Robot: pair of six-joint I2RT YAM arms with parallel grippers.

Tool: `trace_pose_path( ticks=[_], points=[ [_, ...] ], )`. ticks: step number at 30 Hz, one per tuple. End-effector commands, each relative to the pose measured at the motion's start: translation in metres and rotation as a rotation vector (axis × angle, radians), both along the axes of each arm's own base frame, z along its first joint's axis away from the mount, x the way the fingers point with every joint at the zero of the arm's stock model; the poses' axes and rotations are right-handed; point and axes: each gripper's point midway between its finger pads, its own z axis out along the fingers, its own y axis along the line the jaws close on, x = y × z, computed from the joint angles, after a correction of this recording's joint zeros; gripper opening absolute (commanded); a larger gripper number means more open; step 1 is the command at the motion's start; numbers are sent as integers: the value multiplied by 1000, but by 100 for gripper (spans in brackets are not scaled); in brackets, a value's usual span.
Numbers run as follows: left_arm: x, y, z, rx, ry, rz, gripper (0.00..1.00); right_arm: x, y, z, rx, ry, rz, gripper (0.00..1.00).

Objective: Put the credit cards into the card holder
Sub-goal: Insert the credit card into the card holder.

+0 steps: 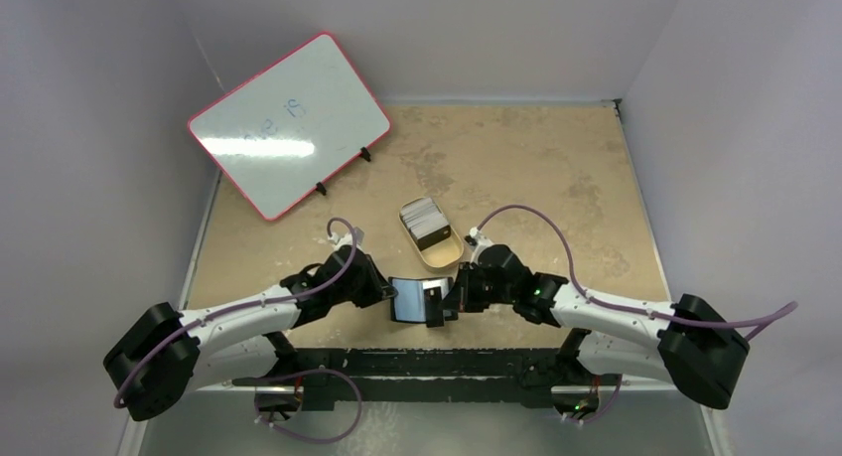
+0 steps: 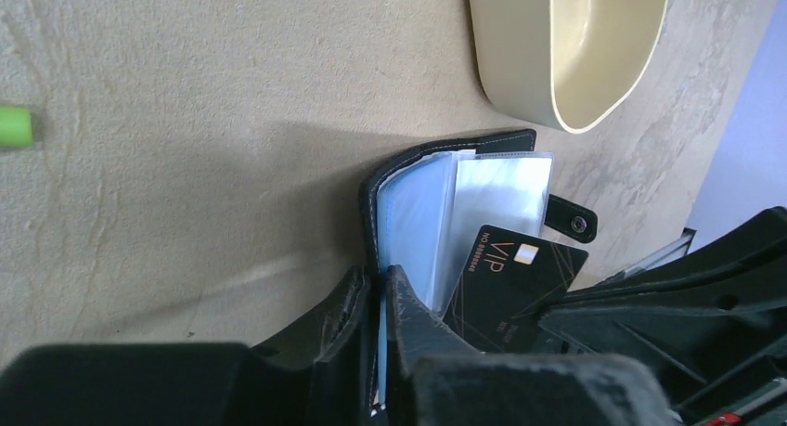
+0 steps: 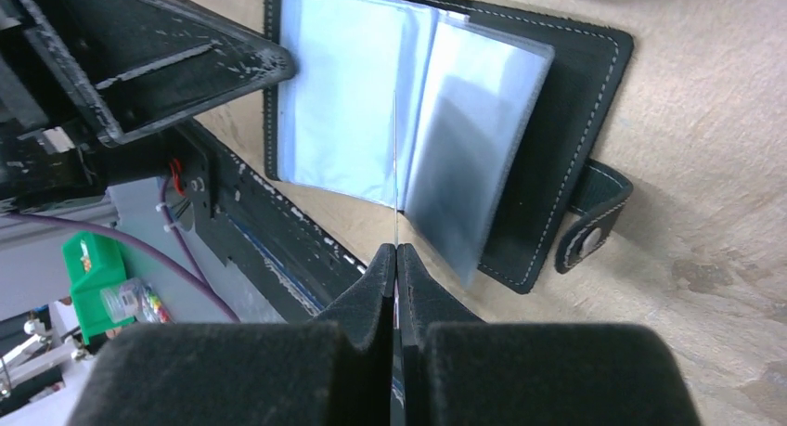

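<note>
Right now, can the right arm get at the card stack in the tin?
Probably not yet. The tin and its card stack lie just beyond, nothing between, but the right fingers are shut on a black card, edge-on at the card holder sleeves. That card needs placing first.

The left arm [image 1: 243, 322] and right arm [image 1: 621, 317] share white links, bulky black joint housings, a mauve cable [image 1: 518, 208] each, and scuffed matte-black fingers [image 3: 362, 301], beyond the black base rail [image 1: 417, 362].
</note>
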Motion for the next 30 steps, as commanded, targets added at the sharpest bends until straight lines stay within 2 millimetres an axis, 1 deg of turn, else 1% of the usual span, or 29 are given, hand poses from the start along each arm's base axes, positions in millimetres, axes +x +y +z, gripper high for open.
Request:
trace_pose_path(
  ticks=[1, 2, 5, 7, 9, 13, 14, 16, 24, 28, 30],
  points=[
    [2, 1, 2, -1, -31, -4, 4, 3, 5, 2, 48, 6, -32, 0],
    [1, 1, 2, 0, -30, -7, 0, 3, 3, 0, 43, 8, -39, 0],
    [0, -1, 0, -4, -29, -22, 0, 4, 0, -5, 39, 15, -58, 0],
    [-2, -3, -2, -13, -25, -34, 0, 4, 1, -3, 59, 18, -56, 0],
    [-4, -6, -6, -18, -16, -51, 0, 2, 5, 6, 91, 20, -42, 0],
    [-6, -9, -10, -20, -8, -64, 0, 2, 13, 34, 172, -9, -19, 0],
    [-6, -10, -10, -23, -9, -65, 0, 4, 13, 39, 183, -15, -33, 0],
    [-6, -11, -9, -28, -12, -65, 0, 9, 11, 43, 186, -30, -65, 0],
    [-7, -10, -12, -17, -10, -68, 0, 27, 2, 21, 107, -71, -138, 0],
    [-8, -8, -17, 2, -2, -70, 0, 33, -1, 17, 101, -85, -157, 0],
    [-8, -7, -19, 8, 1, -72, 0, 34, -2, 11, 108, -81, -158, 0]
  ],
)
